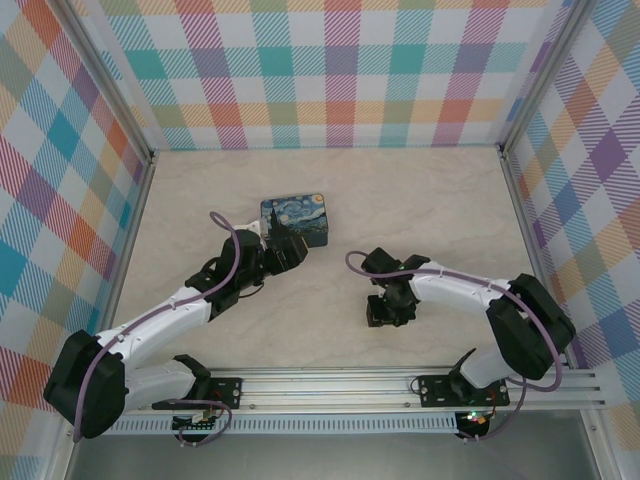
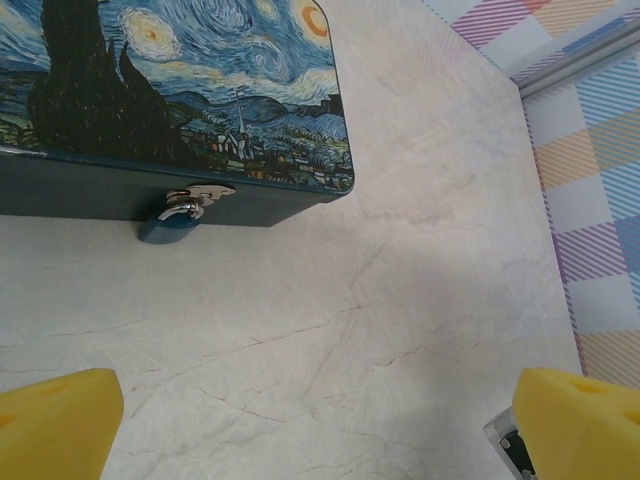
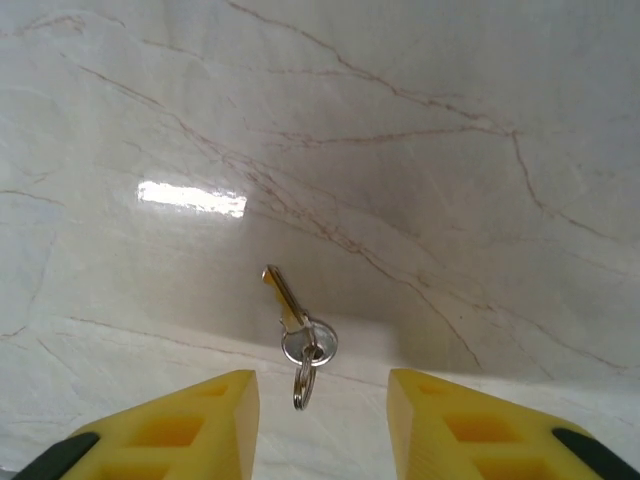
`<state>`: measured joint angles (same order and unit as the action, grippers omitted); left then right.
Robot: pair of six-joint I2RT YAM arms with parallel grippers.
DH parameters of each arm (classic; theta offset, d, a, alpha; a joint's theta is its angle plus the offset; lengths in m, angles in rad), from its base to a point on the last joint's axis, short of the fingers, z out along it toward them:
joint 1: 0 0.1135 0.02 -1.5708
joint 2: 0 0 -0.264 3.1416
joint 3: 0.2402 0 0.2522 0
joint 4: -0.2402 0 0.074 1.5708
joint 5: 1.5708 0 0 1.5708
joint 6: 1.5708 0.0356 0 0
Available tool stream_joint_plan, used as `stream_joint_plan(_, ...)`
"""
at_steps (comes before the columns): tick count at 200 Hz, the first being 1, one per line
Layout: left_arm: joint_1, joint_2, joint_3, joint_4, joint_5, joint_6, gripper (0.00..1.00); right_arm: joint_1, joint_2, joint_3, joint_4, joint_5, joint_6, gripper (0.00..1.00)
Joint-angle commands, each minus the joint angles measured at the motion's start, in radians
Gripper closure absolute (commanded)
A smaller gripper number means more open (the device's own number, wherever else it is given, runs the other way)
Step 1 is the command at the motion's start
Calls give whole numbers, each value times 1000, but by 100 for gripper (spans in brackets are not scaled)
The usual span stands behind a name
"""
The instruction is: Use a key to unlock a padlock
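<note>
On the marble table [image 3: 450, 120], a thin brass-and-silver key [image 3: 287, 303] lies flat just ahead of the right gripper [image 3: 320, 410], jaws partly open.
Left gripper [image 2: 320, 425], wide, faces the small blue padlock [image 2: 172, 224] on a painted tin [image 2: 180, 90]; closing might skid the key away.

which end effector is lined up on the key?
The right end effector: the key lies on the table just ahead of it, jaws open. The left end effector faces the padlock on the tin.

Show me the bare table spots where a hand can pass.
Bare: the table strip between tin and back wall, and the gap between both arms. Crowded: left gripper near the tin's padlock; right gripper by the key.
</note>
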<state>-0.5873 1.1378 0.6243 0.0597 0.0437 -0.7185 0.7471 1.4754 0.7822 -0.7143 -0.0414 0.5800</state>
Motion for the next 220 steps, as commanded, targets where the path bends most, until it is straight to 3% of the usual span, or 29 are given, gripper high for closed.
stream_joint_plan(1, -12, -1, -4, 28, -3, -7, 0, 8, 23, 25, -1, 23, 14, 64)
stream_joint_plan(87, -13, -28, -3, -4, -24, 0, 0, 14, 100, 33, 16, 18, 4, 82)
stream_joint_plan(156, -13, -47, 2, -38, -36, 5, 0, 15, 66, 28, 20, 11, 20, 99)
stream_joint_plan(220, -13, -70, 0, -12, 13, -43, 0, 15, -108, 1, 135, 7, 58, 100)
